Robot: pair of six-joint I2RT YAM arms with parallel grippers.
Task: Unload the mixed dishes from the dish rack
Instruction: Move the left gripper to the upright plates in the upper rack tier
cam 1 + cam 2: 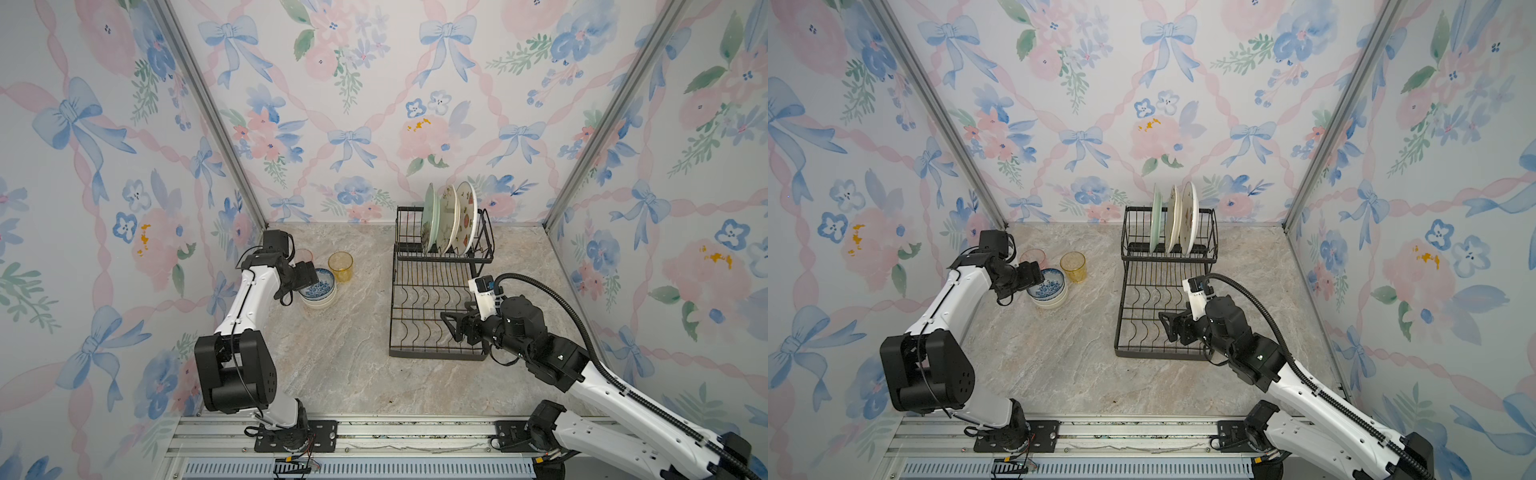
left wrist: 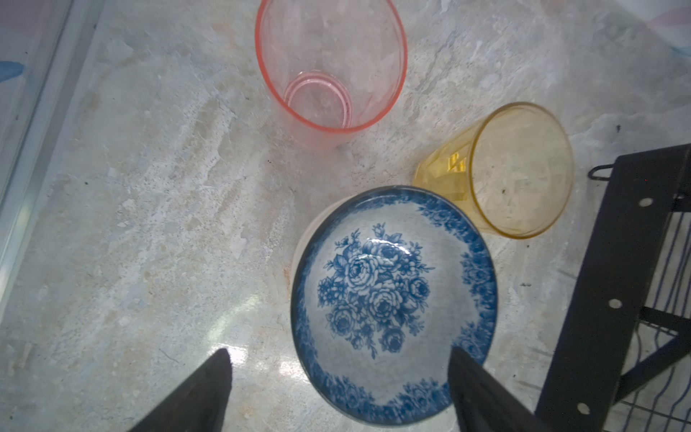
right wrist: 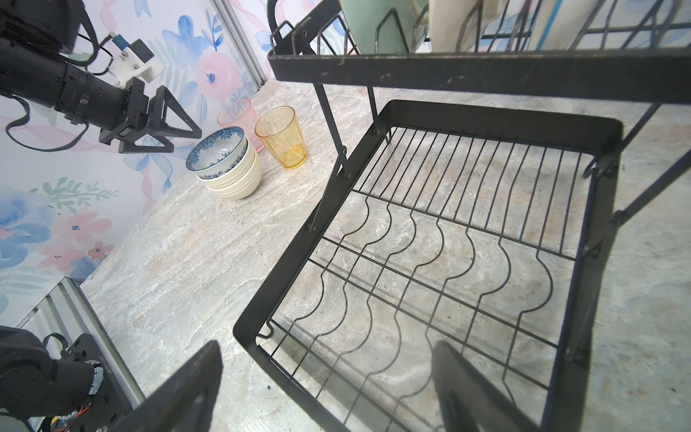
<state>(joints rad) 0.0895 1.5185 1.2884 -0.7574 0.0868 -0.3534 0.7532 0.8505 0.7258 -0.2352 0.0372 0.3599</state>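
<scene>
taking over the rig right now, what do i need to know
Left pincer: open, holding nothing, over the blue-patterned bowl.
Right pincer: open, empty, above the lower tray of the dish rack.
Done: blue-patterned bowl atop two cream bowls, with the pink tumbler and amber tumbler upright, all on the table left of the rack.
Dish rack: mint-green plate and two cream plates standing in the upper shelf.

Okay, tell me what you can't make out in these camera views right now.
- Pink tumbler: both top views, partly hidden behind the left arm.
- Plates: right wrist view, cut off by the picture's edge, prints unseen.
- Cream bowls: left wrist view, covered by the blue-patterned bowl.
</scene>
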